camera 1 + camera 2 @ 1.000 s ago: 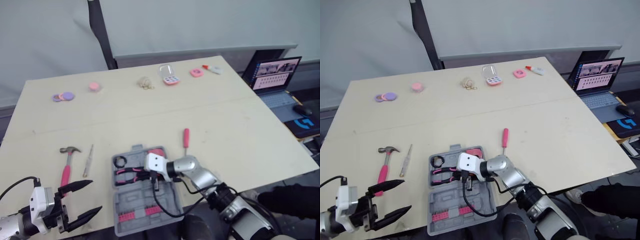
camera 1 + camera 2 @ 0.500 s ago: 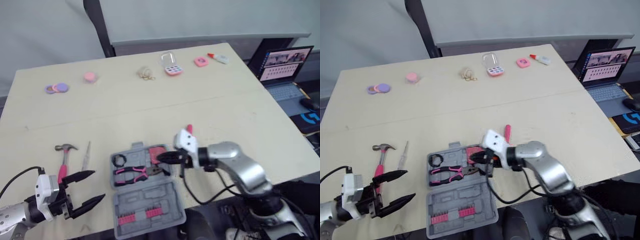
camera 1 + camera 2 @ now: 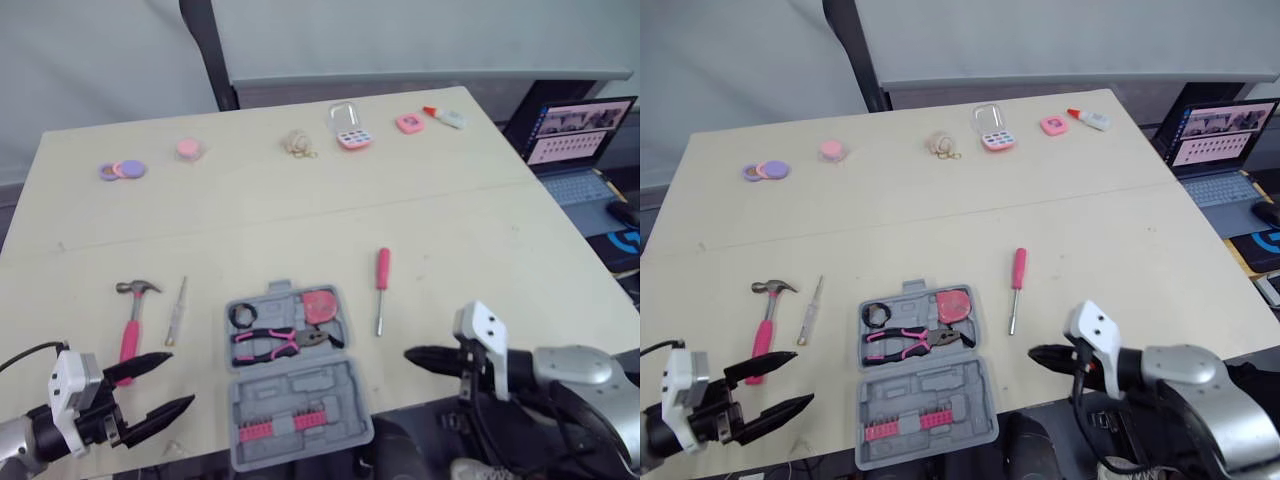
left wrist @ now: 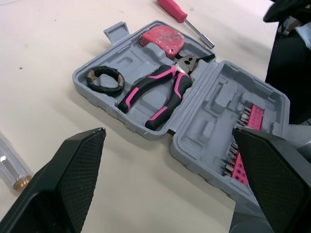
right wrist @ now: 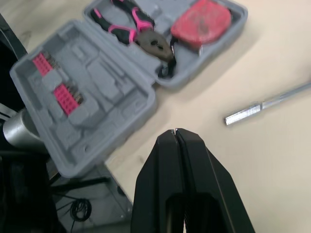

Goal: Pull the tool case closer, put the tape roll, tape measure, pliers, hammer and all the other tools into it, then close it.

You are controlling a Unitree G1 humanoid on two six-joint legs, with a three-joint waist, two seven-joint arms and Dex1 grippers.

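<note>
The grey tool case (image 3: 300, 392) lies open near the table's front edge. Its tray holds the black tape roll (image 3: 241, 316), the pink-handled pliers (image 3: 275, 340) and the red tape measure (image 3: 320, 305). Left of the case lie the pink-handled hammer (image 3: 132, 320) and a slim clear screwdriver (image 3: 176, 312). A pink screwdriver (image 3: 381, 285) lies to its right. My left gripper (image 3: 182, 379) hovers open at the front left, below the hammer, empty. My right gripper (image 3: 408, 354) is shut and empty, right of the case, pointing at it; the right wrist view shows its fingertips (image 5: 175, 141) pressed together.
Along the far edge sit purple and pink discs (image 3: 122, 170), a pink disc (image 3: 188, 149), a beige bundle (image 3: 298, 143), a pink palette box (image 3: 346, 130), a pink piece (image 3: 408, 123) and a glue bottle (image 3: 442, 116). A laptop (image 3: 575, 150) stands off the table's right side.
My right gripper has drawn back from the pliers in the case to the right and front, and now is shut. The left gripper has barely moved. The camera view shifted slightly.
</note>
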